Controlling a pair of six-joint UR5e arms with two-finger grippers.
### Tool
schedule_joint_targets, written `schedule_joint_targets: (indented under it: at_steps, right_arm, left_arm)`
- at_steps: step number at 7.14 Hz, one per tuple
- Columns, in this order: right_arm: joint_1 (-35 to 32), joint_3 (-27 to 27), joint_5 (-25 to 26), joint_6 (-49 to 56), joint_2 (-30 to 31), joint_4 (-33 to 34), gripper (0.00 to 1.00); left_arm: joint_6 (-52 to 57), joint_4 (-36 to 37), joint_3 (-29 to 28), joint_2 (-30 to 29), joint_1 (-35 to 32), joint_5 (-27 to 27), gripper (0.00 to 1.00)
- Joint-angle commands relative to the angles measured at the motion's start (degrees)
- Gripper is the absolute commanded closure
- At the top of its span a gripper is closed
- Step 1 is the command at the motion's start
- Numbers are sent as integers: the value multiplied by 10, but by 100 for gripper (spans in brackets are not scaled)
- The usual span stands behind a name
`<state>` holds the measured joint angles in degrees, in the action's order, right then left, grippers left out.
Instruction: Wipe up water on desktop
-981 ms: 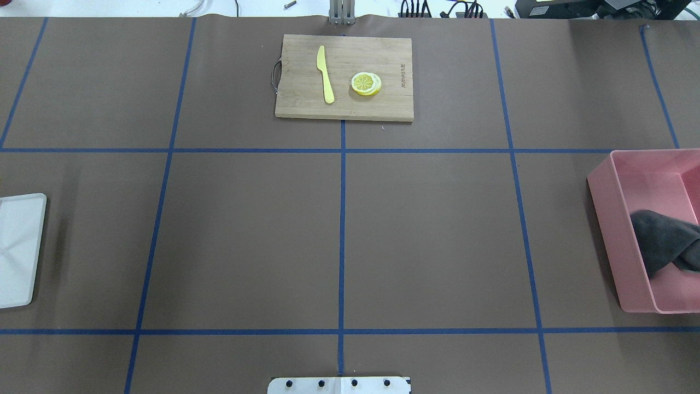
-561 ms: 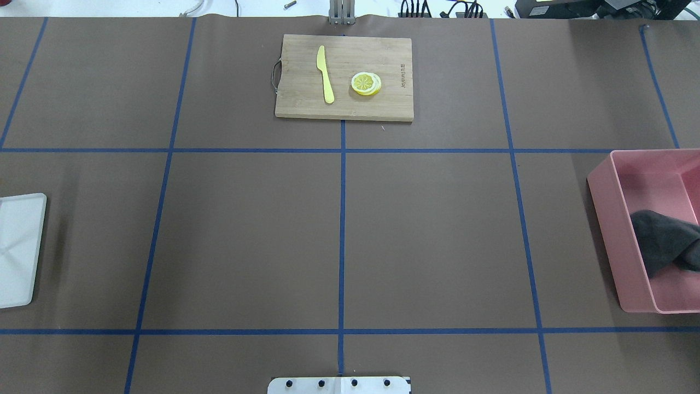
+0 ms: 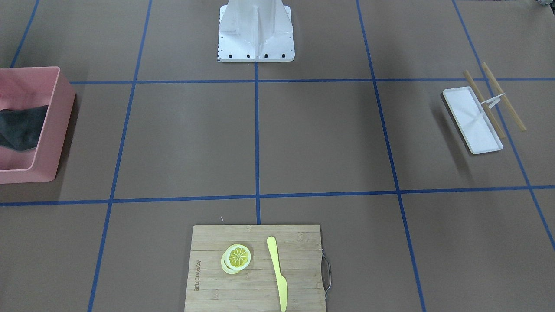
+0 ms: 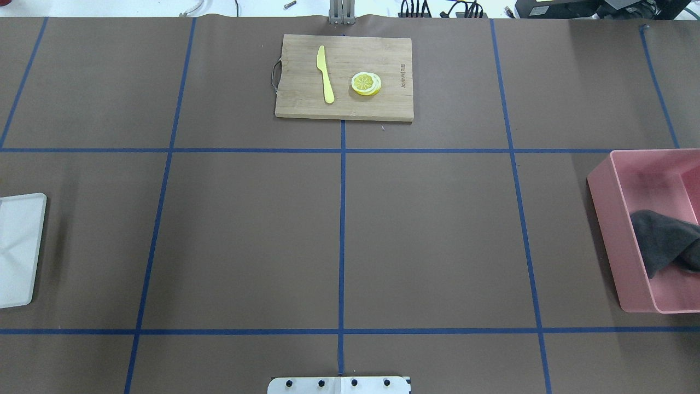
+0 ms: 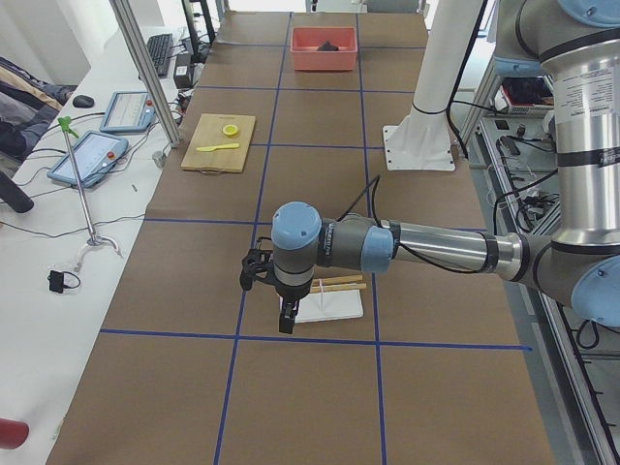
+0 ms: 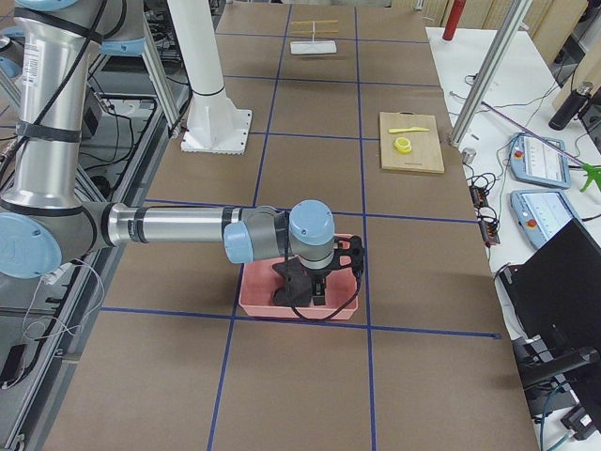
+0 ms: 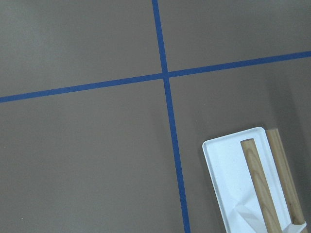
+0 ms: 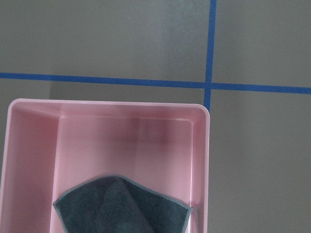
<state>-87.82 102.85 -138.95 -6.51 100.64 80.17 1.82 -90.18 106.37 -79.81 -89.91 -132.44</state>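
Arms over the bench (image 4: 437, 235)
Right pincer (image 6: 315, 294) above the pink bin (image 4: 604, 235) with grey cloth (image 4: 661, 243), left pincer (image 5: 286, 318) by white tray (image 4: 19, 246); both are empty, and we can't tell whether either is open or closed.

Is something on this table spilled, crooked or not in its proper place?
No spill shows on the desktop. Only the white tray sits crooked to the blue tape grid, with two wooden sticks held up over it.

A robotics lab: a wide brown desktop gridded with blue tape (image 5: 320, 194), a grey-blue touchscreen teach pendant (image 5: 87, 160) on the white side bench (image 5: 29, 291) at left, and a silver aluminium frame post (image 5: 145, 68).
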Motion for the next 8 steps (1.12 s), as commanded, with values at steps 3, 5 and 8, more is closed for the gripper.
schedule_joint_targets:
  at_steps: [3,5,8]
  right_arm:
    - [2,4,32,45,0,3,0]
    - [7,4,32,62,4,7,0]
    - [9,4,17,63,-2,8,0]
  left_arm:
    - [-16,-6,-6,0,0,-3,2]
    - [-15,-9,-4,-3,1,-3,2]
    - [-16,-7,-5,-9,0,-70,2]
